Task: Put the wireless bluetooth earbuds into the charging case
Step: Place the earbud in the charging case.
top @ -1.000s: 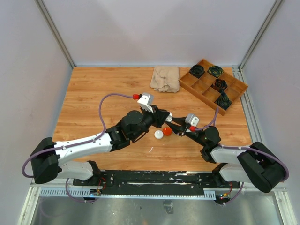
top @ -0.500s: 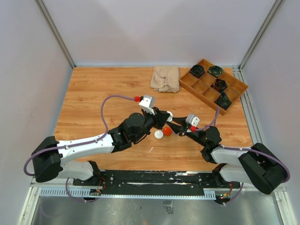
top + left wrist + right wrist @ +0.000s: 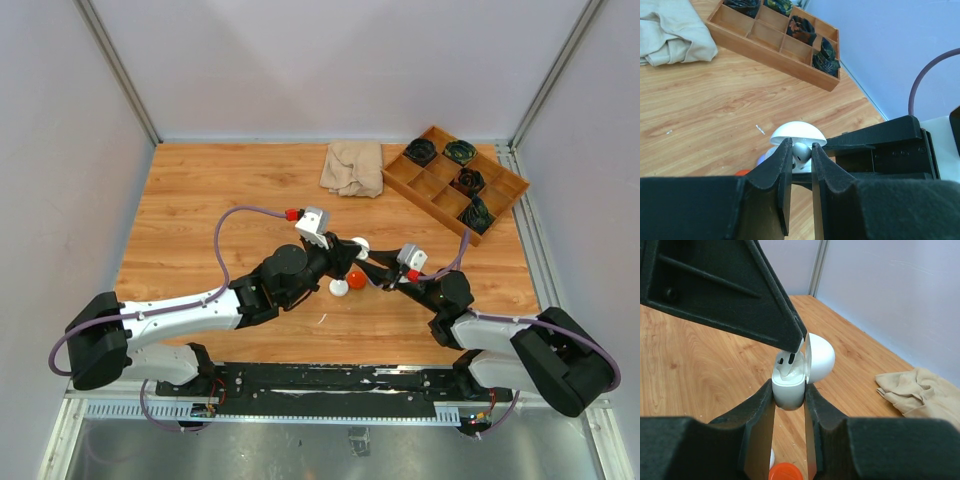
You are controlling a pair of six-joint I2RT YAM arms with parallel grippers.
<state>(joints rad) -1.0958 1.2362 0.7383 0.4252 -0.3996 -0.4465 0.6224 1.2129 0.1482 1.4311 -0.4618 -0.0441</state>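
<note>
My right gripper (image 3: 789, 395) is shut on the white charging case (image 3: 788, 390) and holds it upright above the table with its domed lid (image 3: 820, 357) open. My left gripper (image 3: 801, 150) is shut on a white earbud (image 3: 801, 152). In the right wrist view the earbud's stem (image 3: 790, 366) reaches into the case's open well, under the left fingers (image 3: 740, 295). In the top view both grippers meet at the case (image 3: 360, 244) mid-table.
An orange round piece (image 3: 356, 279) and a small white piece (image 3: 339, 288) lie on the table just below the grippers. A beige cloth (image 3: 352, 167) lies at the back. A wooden divided tray (image 3: 430, 210) with dark items stands at the back right.
My left arm has shifted slightly towards the right gripper, bringing the earbud down onto the open case. The right arm has hardly moved.
</note>
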